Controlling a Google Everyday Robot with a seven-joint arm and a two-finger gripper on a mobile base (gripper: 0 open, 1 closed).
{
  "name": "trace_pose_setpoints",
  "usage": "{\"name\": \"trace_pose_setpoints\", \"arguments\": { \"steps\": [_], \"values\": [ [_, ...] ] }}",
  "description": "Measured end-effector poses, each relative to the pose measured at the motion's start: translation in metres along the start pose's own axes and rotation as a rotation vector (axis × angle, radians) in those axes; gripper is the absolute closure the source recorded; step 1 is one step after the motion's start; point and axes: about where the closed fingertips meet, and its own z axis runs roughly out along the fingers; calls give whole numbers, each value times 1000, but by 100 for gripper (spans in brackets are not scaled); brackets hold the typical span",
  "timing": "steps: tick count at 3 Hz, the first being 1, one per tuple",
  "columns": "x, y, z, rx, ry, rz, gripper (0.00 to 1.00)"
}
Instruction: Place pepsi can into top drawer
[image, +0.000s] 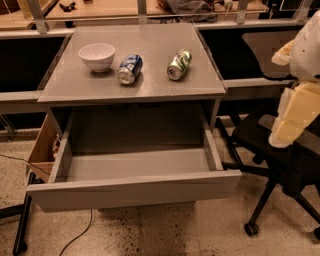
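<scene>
The pepsi can (129, 69), blue with white markings, lies on its side on the grey desk top (150, 85), just right of a white bowl (97, 56). The top drawer (135, 190) is pulled out wide below the desk top and nothing shows inside it. My gripper (292, 117), cream-coloured, hangs at the right edge of the view. It is beside the desk, well to the right of the can and above an office chair. It holds nothing that I can see.
A green and silver can (178, 65) lies on its side right of the pepsi can. A black office chair (280, 165) stands right of the drawer. A cardboard box (42, 150) sits at the drawer's left. Cables run over the speckled floor.
</scene>
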Motion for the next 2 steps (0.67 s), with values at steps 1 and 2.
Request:
{"name": "trace_pose_setpoints", "arguments": {
  "steps": [1,2],
  "values": [
    [-11,-23,-15,90,-39,24,0],
    [-32,-61,-25,150,-95,25,0]
  ]
}}
